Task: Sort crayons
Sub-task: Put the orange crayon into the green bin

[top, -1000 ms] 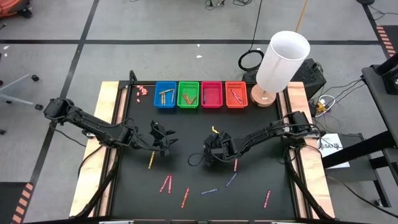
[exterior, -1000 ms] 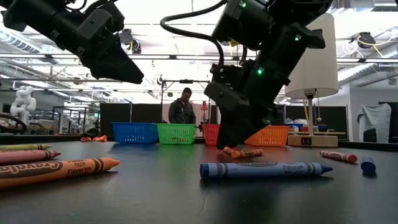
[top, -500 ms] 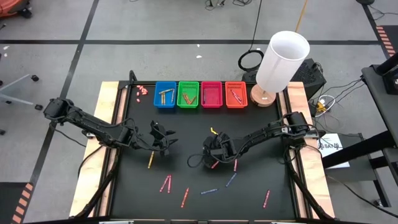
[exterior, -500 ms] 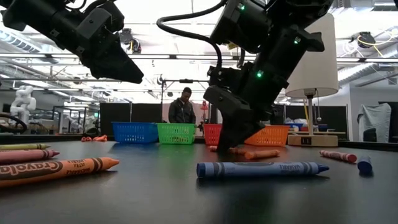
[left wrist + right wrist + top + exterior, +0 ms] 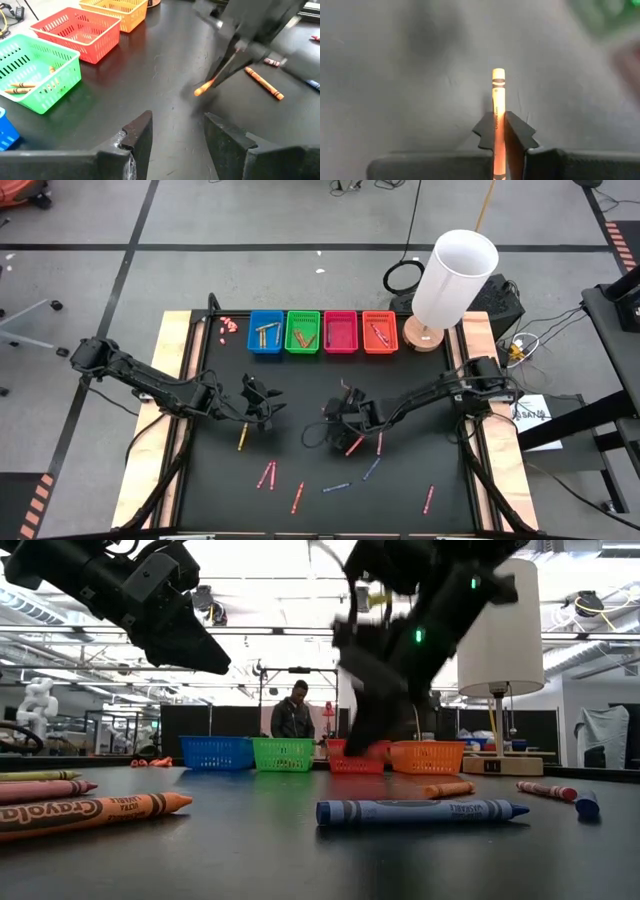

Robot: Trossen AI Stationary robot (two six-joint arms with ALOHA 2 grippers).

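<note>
An orange crayon [image 5: 498, 117] is pinched tight in the right claw [image 5: 499, 132], lifted off the black tabletop [image 5: 300, 390], near the middle. In the left wrist view its tip is seen poking out below the claw, w/ another orange crayon [image 5: 263, 83] lying just beside on the tabletop.

Step in hand, judged: pick-up is done & carry is next. The crayon must be taken to the far edge, where 4 baskets are lined up, & let go over the green basket, prob. the right one as orange crayons already lie in it. The claw must be kept shut till then.

More crayons [image 5: 335, 486] are left scattered on the near side, e.g. a blue crayon [image 5: 418, 811].

The left claw [image 5: 176, 135] is held part open w/ nothing in it, waiting above the tabletop on the left.
</note>
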